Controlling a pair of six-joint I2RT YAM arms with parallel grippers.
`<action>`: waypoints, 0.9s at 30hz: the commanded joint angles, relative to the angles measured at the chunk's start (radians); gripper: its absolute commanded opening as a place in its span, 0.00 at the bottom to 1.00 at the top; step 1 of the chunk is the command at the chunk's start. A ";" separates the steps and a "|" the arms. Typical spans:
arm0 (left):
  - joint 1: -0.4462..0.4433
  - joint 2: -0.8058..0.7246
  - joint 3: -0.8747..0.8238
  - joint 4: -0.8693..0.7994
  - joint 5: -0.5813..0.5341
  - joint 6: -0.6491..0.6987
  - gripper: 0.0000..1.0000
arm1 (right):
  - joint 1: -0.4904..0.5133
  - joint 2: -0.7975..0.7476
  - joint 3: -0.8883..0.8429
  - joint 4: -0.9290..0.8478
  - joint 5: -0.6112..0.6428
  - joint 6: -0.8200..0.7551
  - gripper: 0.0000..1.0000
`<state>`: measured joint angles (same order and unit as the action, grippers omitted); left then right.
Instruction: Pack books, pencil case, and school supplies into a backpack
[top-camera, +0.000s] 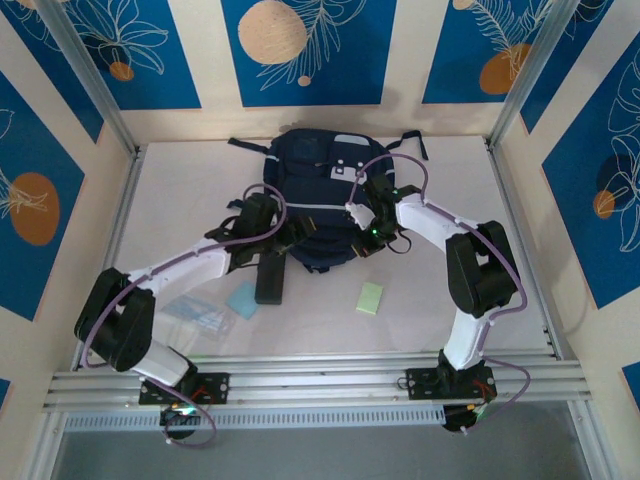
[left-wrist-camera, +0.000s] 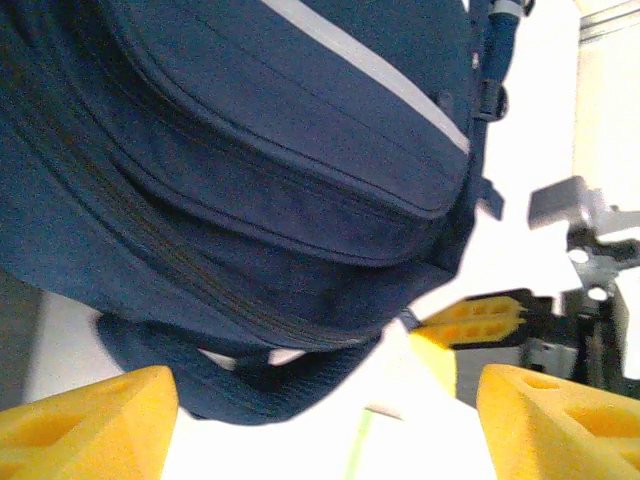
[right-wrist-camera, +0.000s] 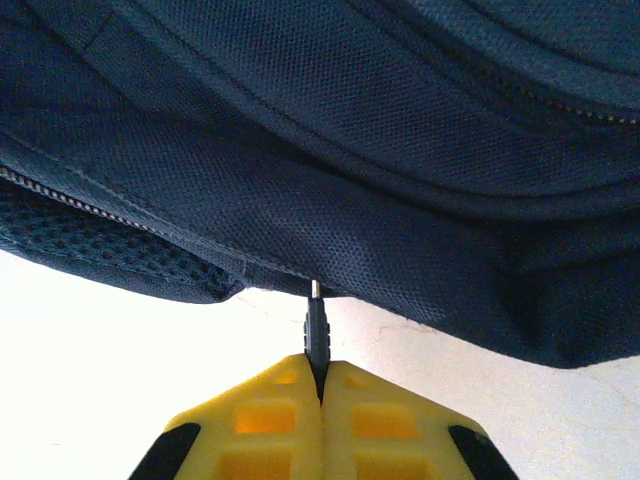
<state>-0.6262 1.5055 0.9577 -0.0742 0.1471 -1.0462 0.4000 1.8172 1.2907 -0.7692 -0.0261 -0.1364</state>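
The big blue backpack (top-camera: 315, 165) lies flat in the middle of the white surface (top-camera: 450, 290), toward the back, and both arms reach in to its near edge. The right tool (right-wrist-camera: 320, 365) is squeezed tight on the small grey zipper pull (right-wrist-camera: 316, 318) that sticks out from under the bag's edge. The two yellow fingers press together with just the pull between them. It holds the pull that way, I think, so it can drag the zipper along and open the bag. The left tool (left-wrist-camera: 325, 395) has its yellow fingers spread wide and holds nothing. It hangs just beside the bottom corner of the bag, close to the other tool. That looks like a good spot to pin the cloth down so the bag does not slide when the zipper is pulled. The things to pack wait on the surface in front of the bag. The black pencil case (top-camera: 269, 281) lies just under the left arm, and the light blue pad (top-camera: 243, 299) is right next to it. The clear plastic piece (top-camera: 197, 313) is a bit farther left. The pale green pad (top-camera: 370, 297) sits alone on the right side. They are all near the bag's mouth, so they are easy to grab once it is open. The zipper seems to be shut, so the packing of these things has not begun.
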 joint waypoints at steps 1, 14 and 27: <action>-0.060 0.039 -0.013 0.080 -0.063 -0.170 0.78 | -0.001 -0.009 -0.009 -0.015 0.001 0.003 0.00; -0.122 0.287 0.050 0.224 -0.219 -0.409 0.73 | -0.002 0.014 -0.011 -0.026 0.024 -0.037 0.00; -0.115 0.246 -0.043 0.281 -0.195 -0.364 0.00 | -0.163 0.029 -0.009 0.011 0.078 -0.074 0.00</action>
<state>-0.7425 1.8061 0.9611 0.2104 -0.0448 -1.4158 0.2924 1.8313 1.2778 -0.7528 0.0006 -0.1837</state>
